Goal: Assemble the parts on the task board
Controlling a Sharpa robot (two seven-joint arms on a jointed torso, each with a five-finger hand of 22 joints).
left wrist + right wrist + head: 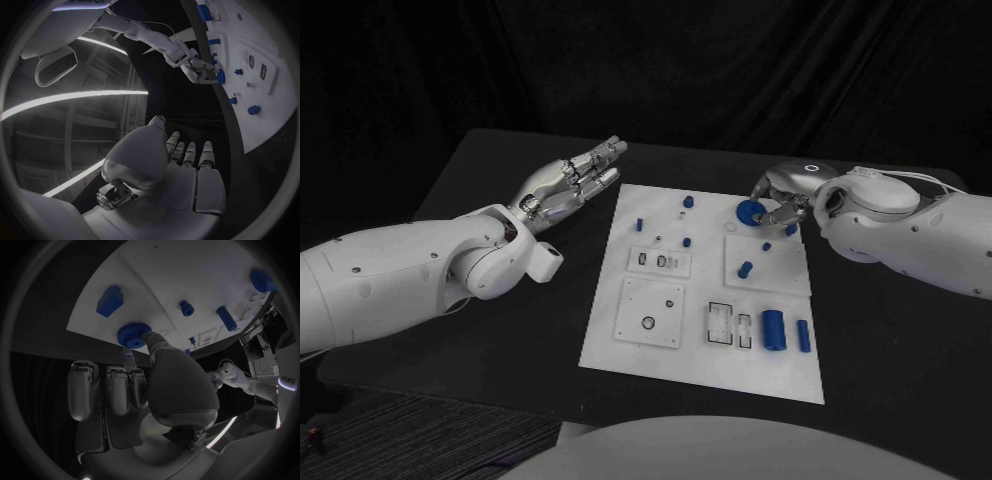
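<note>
The blue round knurled part (pixel 749 211) is on the white task board (pixel 661 350), near its far edge at about one o'clock from the board's middle. The right hand (pixel 783 197) pinches it between thumb and a finger, as the right wrist view (pixel 131 334) shows, with the other fingers (pixel 83 388) hanging off the board edge. To do this step well, I think the hand should keep the part flat and straight over its seat and turn or press it softly, not pushing sideways against the blue pegs (pixel 688 201) nearby. The left hand (pixel 571 180) holds nothing, fingers stretched out, hovering at ten o'clock just beside the board. Two blue cylinders (pixel 773 330) lie at five o'clock. The black table (pixel 459 330) is matte, and dark curtains hang behind it.
</note>
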